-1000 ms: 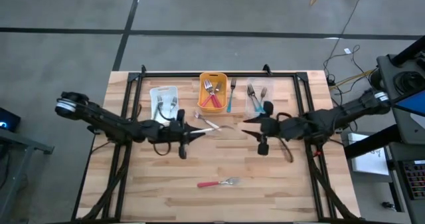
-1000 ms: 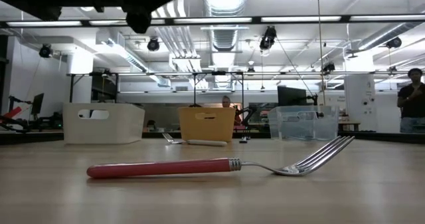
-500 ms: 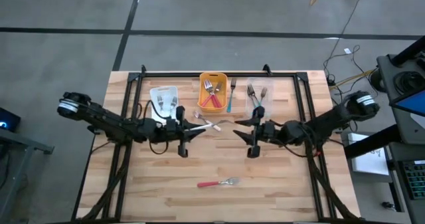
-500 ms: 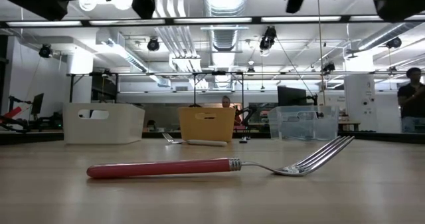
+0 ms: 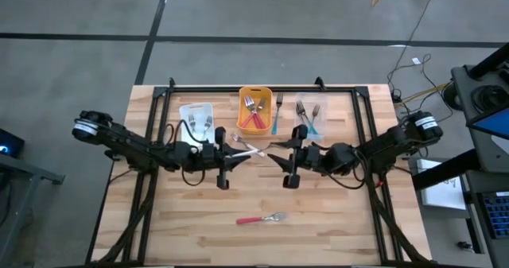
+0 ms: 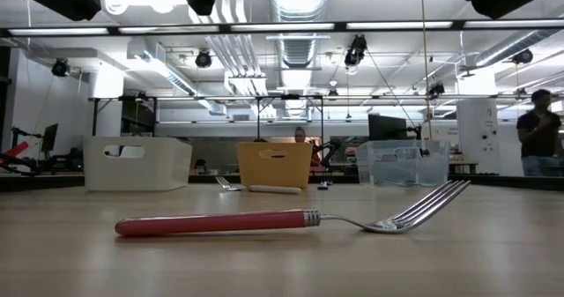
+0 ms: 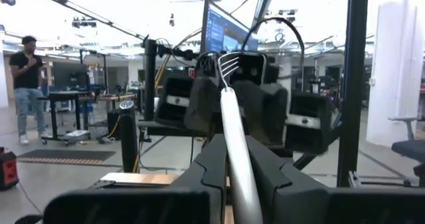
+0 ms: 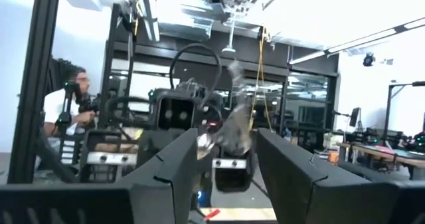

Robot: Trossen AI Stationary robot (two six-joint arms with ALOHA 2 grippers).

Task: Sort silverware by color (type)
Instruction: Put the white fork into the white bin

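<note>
My left gripper (image 5: 237,153), above the middle of the table, is shut on a white-handled fork (image 7: 232,117). The fork's tines (image 7: 229,61) point at my right gripper (image 5: 275,146), which faces it, open. In the right wrist view the blurred fork head (image 8: 234,132) shows between the spread fingers, and I see no touch. A pink-handled fork (image 5: 261,219) lies flat near the table's front. Another white-handled fork (image 6: 256,189) lies in front of the orange bin (image 5: 255,109). My left gripper pinches the fork's white handle (image 7: 236,159) between its two fingers. The fingers come about level from the table's left, tipped slightly up, and the fork runs on along their line. It is lifted clear of the table, with its tines at the free end.
Along the far edge stand a white bin (image 5: 196,118), the orange bin and a clear bin (image 5: 310,117), each with forks inside. A blue-handled fork (image 5: 276,118) lies between the orange and clear bins. A person (image 6: 536,143) stands in the room beyond.
My right gripper has gone toward the table's left, up to my left gripper, rising a little and tipping up from pointing down to about level. My left gripper has tipped up slightly with the fork. Neither gripper's gap has changed.
</note>
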